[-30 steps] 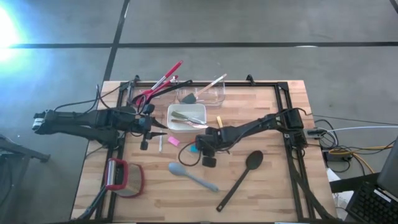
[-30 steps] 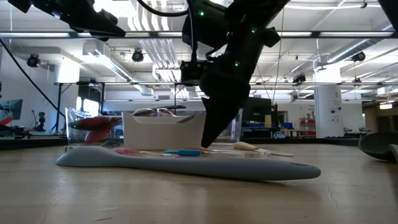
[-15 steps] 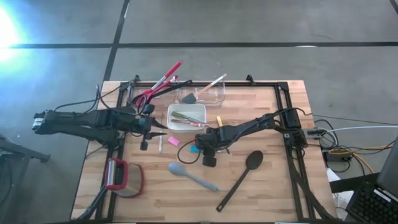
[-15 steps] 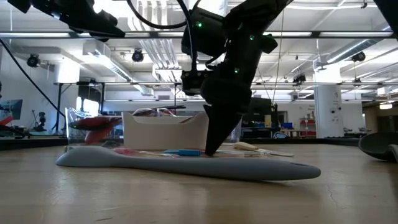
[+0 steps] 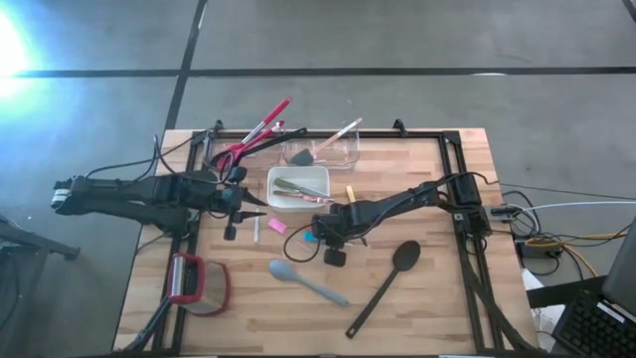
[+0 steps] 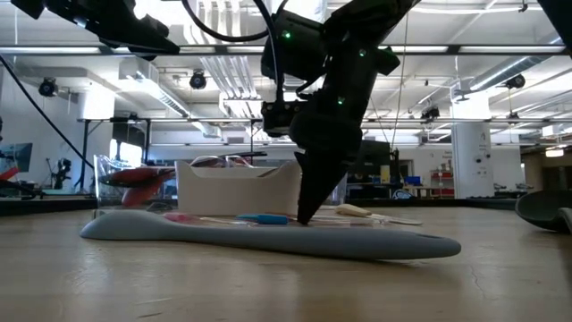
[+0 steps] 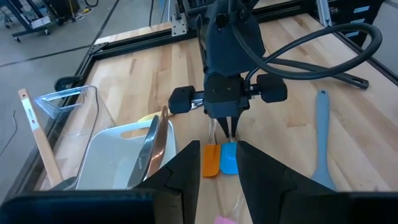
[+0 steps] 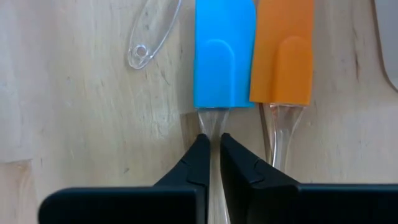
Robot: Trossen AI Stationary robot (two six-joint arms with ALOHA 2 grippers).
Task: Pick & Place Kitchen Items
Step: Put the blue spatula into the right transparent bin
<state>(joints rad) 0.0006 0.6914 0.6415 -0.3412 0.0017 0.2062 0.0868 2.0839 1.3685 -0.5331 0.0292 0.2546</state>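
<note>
Right wrist view: right gripper (image 8: 210, 155) pinched on blue spatula (image 8: 224, 53) w/ clear handle.

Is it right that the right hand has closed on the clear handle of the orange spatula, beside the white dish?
Not quite. The right hand is shut on the clear handle of the blue spatula; the orange spatula lies untouched beside it. The right wrist view shows this. The white dish is indeed nearby.

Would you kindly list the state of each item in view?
Right gripper: shut on blue spatula's clear handle.
Orange spatula: flat beside the blue one.
Left gripper: jaws apart, empty, raised.
White dish: holds utensils.
Black spoon: flat on table.
</note>
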